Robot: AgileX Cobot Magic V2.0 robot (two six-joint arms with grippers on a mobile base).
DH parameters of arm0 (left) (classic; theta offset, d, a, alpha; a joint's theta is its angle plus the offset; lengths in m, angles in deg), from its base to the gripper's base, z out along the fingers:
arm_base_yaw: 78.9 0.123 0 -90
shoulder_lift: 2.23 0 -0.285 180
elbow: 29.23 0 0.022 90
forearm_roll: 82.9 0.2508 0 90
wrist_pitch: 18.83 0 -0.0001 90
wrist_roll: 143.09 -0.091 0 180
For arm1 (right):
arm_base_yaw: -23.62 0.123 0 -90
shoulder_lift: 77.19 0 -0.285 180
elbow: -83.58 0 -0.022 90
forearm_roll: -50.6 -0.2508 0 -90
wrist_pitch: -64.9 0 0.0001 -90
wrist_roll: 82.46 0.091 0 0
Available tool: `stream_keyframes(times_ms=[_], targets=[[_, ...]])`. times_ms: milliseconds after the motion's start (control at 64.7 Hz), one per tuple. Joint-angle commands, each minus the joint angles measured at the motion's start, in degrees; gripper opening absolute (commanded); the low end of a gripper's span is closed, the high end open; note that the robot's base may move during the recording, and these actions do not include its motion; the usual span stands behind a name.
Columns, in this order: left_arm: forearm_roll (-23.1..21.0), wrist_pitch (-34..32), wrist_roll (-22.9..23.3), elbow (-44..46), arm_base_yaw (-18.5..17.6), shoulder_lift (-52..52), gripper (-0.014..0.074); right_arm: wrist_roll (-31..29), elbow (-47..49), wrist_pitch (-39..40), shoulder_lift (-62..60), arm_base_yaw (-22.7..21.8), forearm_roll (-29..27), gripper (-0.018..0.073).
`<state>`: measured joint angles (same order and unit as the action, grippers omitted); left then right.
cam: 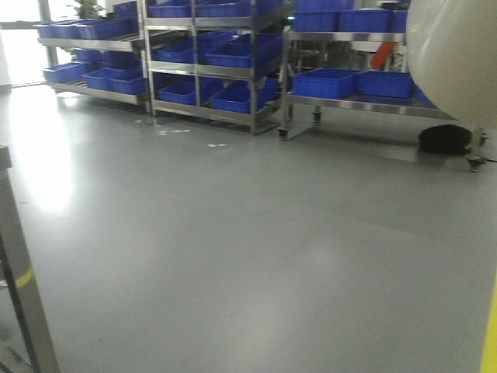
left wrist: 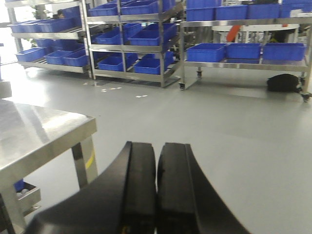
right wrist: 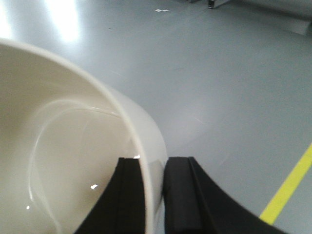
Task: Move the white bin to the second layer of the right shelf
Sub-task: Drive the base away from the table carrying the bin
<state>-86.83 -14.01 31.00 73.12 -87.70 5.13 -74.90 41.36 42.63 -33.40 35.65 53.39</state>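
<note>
The white bin point(right wrist: 63, 161) fills the left of the right wrist view, cream-white and smooth, held up above the grey floor. My right gripper point(right wrist: 155, 170) is shut on its rim, one black finger inside the wall and one outside. The bin's rounded outside point(cam: 454, 58) also bulges into the top right of the front view. My left gripper point(left wrist: 157, 156) is shut with nothing between its black fingers, hanging over the floor beside a steel table. The right shelf second layer with rollers is in view.
Steel racks point(cam: 202, 70) loaded with blue crates point(cam: 326, 81) line the far wall. A shiny steel table point(left wrist: 39, 131) stands at the left, its leg point(cam: 23, 295) near the front view's left edge. A black bag point(left wrist: 282, 83) lies under the right rack. A yellow floor line point(right wrist: 287, 187) runs at right.
</note>
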Motion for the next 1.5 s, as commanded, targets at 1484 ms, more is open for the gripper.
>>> stream_keyframes(times_ms=[1484], targets=[[-0.3,-4.8,0.2,-2.1,-0.4,-0.8,0.0085,-0.2,1.8,5.7,0.0,-0.3,0.1,0.0057]])
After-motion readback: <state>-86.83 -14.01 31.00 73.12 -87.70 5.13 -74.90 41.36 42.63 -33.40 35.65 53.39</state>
